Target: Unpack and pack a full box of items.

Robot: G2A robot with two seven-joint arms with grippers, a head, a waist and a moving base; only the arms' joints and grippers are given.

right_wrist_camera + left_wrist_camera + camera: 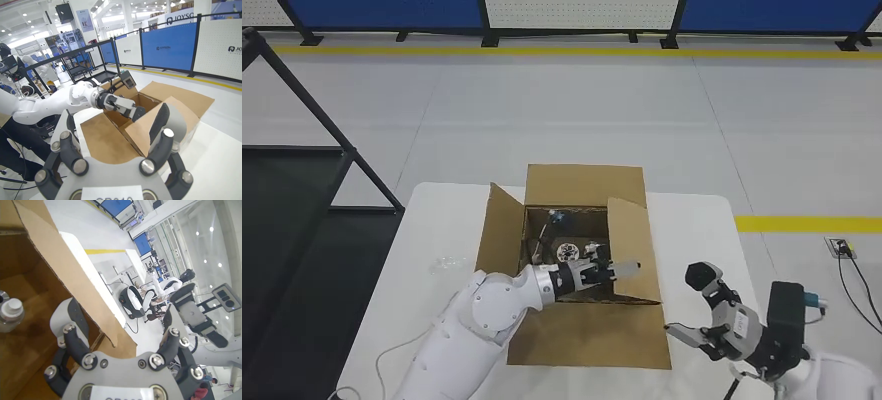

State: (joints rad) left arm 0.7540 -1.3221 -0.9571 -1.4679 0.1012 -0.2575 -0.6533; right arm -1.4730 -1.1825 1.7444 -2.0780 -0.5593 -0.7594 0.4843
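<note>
- One small clear bit (447, 263) lies on the smooth white table (422, 215), left of the box.
- One left claw (607, 270) sits over the box's opening. Its two dark-padded fingers (75, 313) are apart, with the right flap's edge between them.
- One brown corrugated cardboard box (587, 340) stands mid-table with all four flaps open. Inside are one clear bottle (11, 313) with a round white cap and one round metal piece (2, 295) just beside it.
- One right claw (694, 305) hangs right of the box, fingers apart and empty.
</note>
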